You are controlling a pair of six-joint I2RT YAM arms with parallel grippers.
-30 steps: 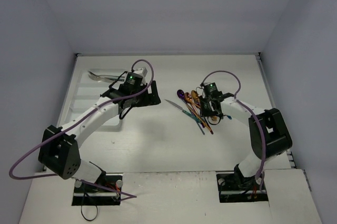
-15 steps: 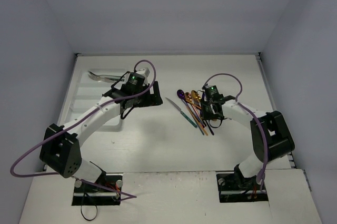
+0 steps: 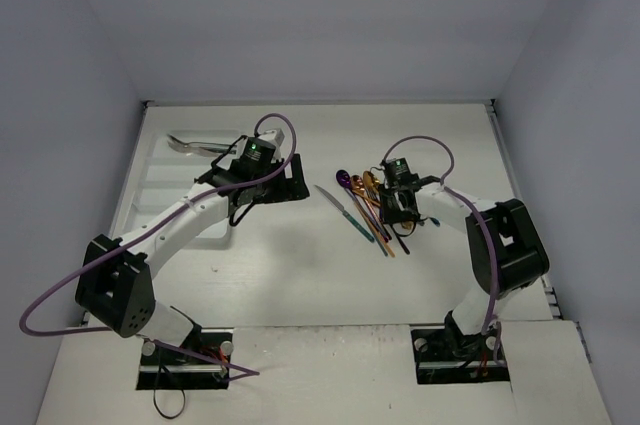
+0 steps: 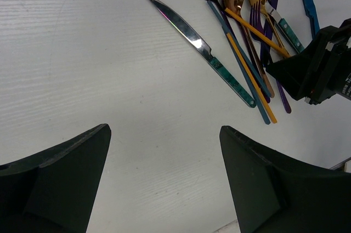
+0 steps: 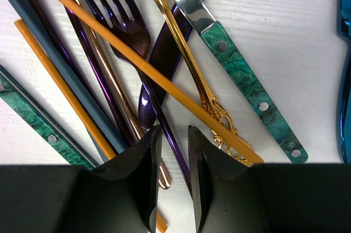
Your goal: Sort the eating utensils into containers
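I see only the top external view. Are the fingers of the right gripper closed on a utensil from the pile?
Observer: Not clamped. The right gripper has its fingers narrowly apart, and a slim purple handle lies in the gap between them.
Operator: And is the left gripper carrying anything?
Observer: No. The left gripper is wide open and empty, above bare table.

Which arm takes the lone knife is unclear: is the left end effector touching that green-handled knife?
Apart. The left wrist view shows bare table between the open left end effector and the lone green-handled knife.
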